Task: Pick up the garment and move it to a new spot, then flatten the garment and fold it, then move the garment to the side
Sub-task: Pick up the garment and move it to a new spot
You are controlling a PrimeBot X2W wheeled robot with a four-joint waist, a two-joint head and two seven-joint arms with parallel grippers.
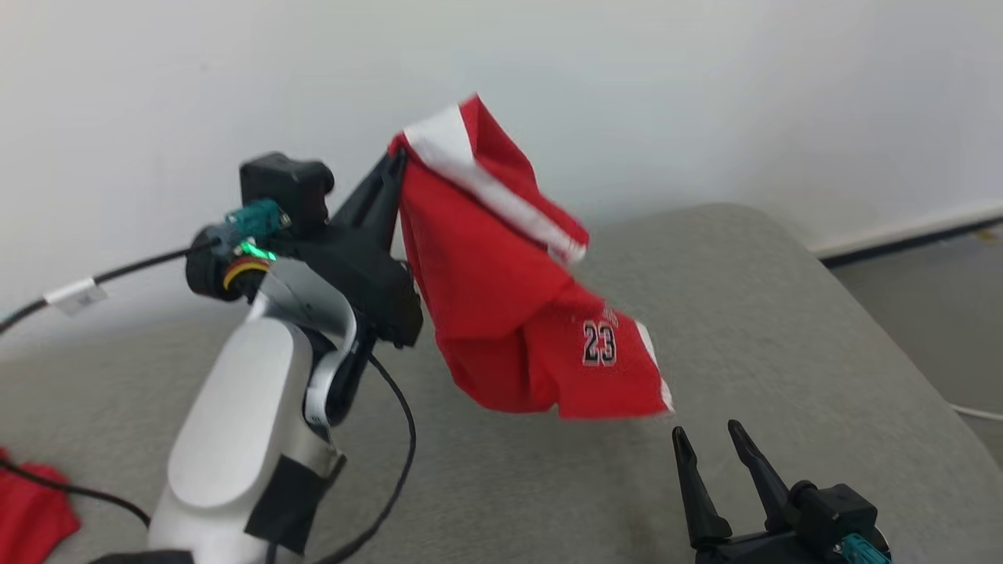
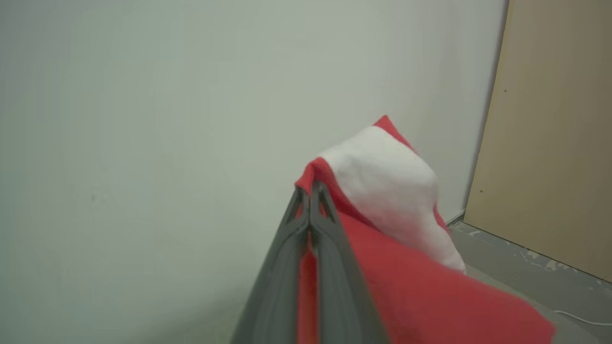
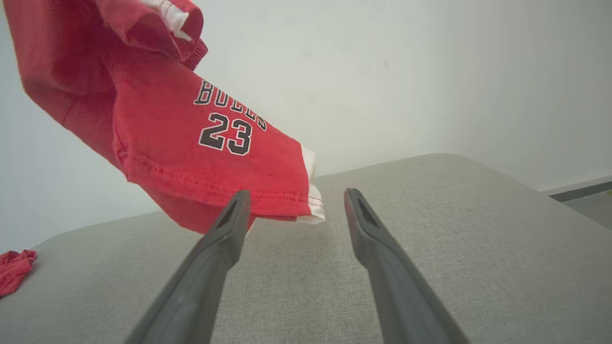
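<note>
1. Garment [image 1: 501, 313]: red shorts hanging in mid-air at the centre of the head view, clear of the grey padded surface [image 1: 783, 329] below.
2. The left gripper [image 2: 310, 192] is raised at centre left with its fingers pinched together on an upper edge beside the white band. This is probably to lift the cloth free so it can be carried to a new spot.
3. The right gripper [image 1: 705, 429] sits at the lower right, fingers apart and empty, just under the hanging hem. It looks ready to take a second corner.
4. The fabric is red with white stripe trim and has "BULLS 23" printed in black near the stitched hem. It is bunched and doubled over itself, and its lower edge is blurred.
5. Another red cloth [image 1: 31, 509] lies at the lower left edge, well apart.
</note>
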